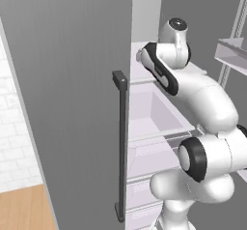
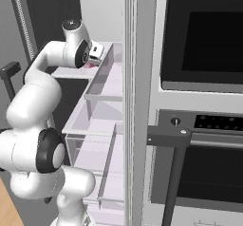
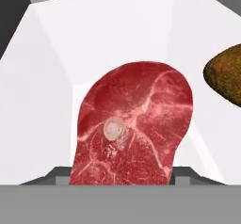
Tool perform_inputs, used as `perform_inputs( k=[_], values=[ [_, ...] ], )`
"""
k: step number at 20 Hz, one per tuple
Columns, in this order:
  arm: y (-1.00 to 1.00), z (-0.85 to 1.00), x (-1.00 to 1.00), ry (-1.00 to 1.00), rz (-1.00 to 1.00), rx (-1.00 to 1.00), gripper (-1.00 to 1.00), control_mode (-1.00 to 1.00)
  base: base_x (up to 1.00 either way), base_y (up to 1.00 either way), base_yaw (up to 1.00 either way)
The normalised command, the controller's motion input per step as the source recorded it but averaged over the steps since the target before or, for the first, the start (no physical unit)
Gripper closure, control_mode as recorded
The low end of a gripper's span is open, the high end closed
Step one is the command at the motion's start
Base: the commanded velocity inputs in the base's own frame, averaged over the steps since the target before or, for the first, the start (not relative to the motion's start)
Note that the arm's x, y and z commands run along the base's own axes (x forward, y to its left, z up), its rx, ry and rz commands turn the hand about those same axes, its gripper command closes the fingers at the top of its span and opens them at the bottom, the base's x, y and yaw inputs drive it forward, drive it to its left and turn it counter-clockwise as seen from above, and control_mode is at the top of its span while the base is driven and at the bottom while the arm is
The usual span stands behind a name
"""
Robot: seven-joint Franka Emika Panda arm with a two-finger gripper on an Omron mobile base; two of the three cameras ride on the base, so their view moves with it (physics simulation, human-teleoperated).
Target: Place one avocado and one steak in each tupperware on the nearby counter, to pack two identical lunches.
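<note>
Claw [image 3: 121,173] reached into the open fridge, fingers [image 3: 54,173] clamped either side of the steak [image 3: 134,124], which lay on the white shelf [image 3: 47,100]. Avocado [image 3: 226,75] sat at 2 o'clock of the steak, just apart. Fridge door [image 1: 72,103] stood open.

Open grey fridge door [image 1: 72,103], white shelves [image 2: 102,120], black oven [image 2: 204,40], wooden floor [image 1: 24,207].

Steak [image 3: 134,126] blocks the hand view's centre and 6 o'clock, with an avocado [image 3: 226,76] close at 3 o'clock; only a narrow white gap separates them. Bare white fridge floor [image 3: 99,39] lies open toward 12 and 9 o'clock. Open fridge door [image 1: 67,103] walls off the arm's left side, door shelf [image 2: 102,80] crowds its right.
</note>
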Motion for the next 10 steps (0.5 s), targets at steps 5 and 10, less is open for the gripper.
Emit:
perform_inputs(
  k=[5,10],
  values=[
    [-0.01,0.03,-1.0,-0.37,0.0,0.07,1.0,-1.0,0.0,0.0,0.0],
    [-0.03,0.09,-1.0,-0.24,0.0,0.06,1.0,-1.0,0.0,0.0,0.0]
  ],
)
